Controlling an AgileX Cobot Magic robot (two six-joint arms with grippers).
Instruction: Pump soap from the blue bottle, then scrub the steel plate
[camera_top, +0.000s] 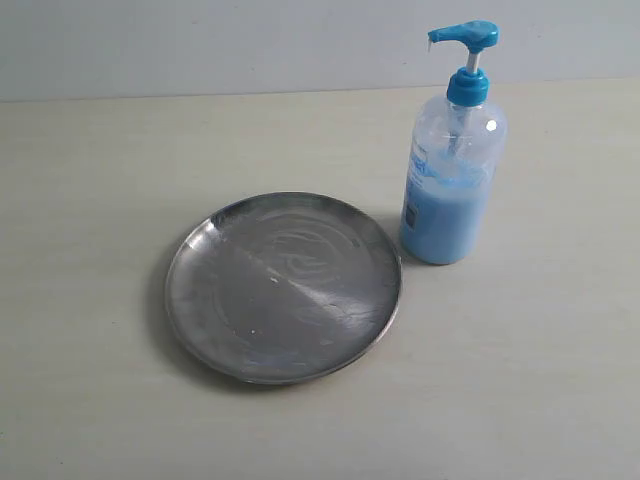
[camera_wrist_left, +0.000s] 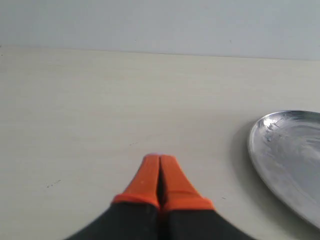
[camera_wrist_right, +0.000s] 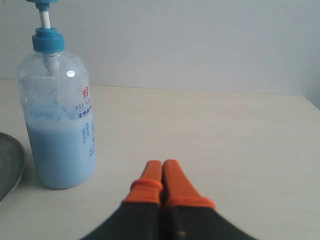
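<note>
We see the bottle (camera_top: 452, 190) upright just beside the plate (camera_top: 283, 288) on the table (camera_top: 100, 150), spout facing plateward, likely so soap lands there. Left fingers (camera_wrist_left: 147, 177) and right fingers (camera_wrist_right: 150, 175) are pressed together, empty.

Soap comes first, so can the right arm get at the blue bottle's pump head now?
Probably yes: the right tool is shut and empty, bare table lies between it and the blue bottle, and nothing covers the pump head.

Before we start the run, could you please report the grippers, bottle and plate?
Left gripper and right gripper shut, empty. Blue bottle upright beside steel plate, pump head up. Nothing in the way.
</note>
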